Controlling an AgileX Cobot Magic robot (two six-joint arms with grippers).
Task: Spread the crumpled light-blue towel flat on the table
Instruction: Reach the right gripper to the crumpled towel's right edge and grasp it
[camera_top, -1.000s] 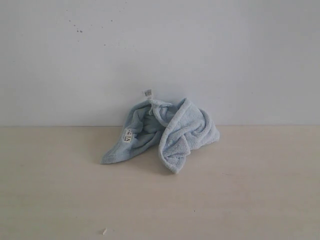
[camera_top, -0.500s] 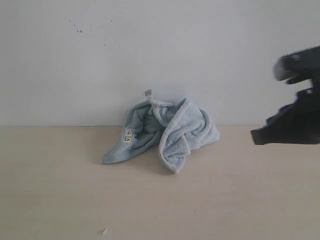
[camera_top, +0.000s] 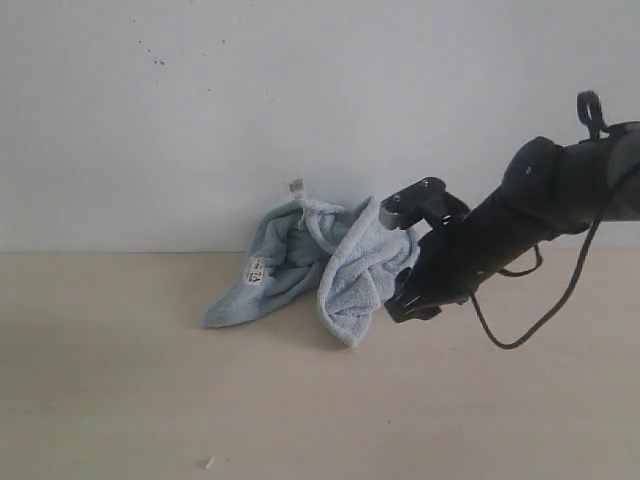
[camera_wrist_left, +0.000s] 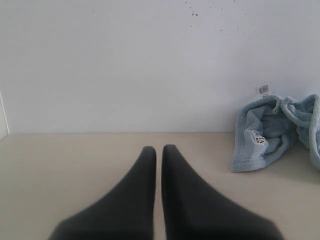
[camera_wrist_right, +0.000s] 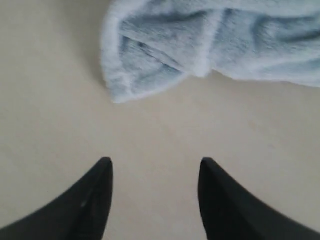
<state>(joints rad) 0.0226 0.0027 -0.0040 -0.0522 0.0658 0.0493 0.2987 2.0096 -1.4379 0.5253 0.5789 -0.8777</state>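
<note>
The crumpled light-blue towel (camera_top: 300, 265) lies in a heap at the back of the beige table (camera_top: 150, 400), against the wall, with two white labels (camera_top: 256, 271) showing. My right gripper (camera_top: 403, 305) hovers just right of the heap's front fold, open and holding nothing. The right wrist view has its fingers (camera_wrist_right: 156, 161) spread over bare table, a short way from a towel corner (camera_wrist_right: 150, 75). My left gripper (camera_wrist_left: 159, 148) is out of the exterior view. In the left wrist view it is shut and empty, low over the table, with the towel (camera_wrist_left: 270, 135) off to one side.
A white wall (camera_top: 300, 100) rises directly behind the towel. A small white speck (camera_top: 209, 463) lies near the table's front edge. The right arm's black cable (camera_top: 530, 320) loops down over the table on the right.
My right arm has come in from the right edge and moved left to the towel's right side. The towel has not moved.
</note>
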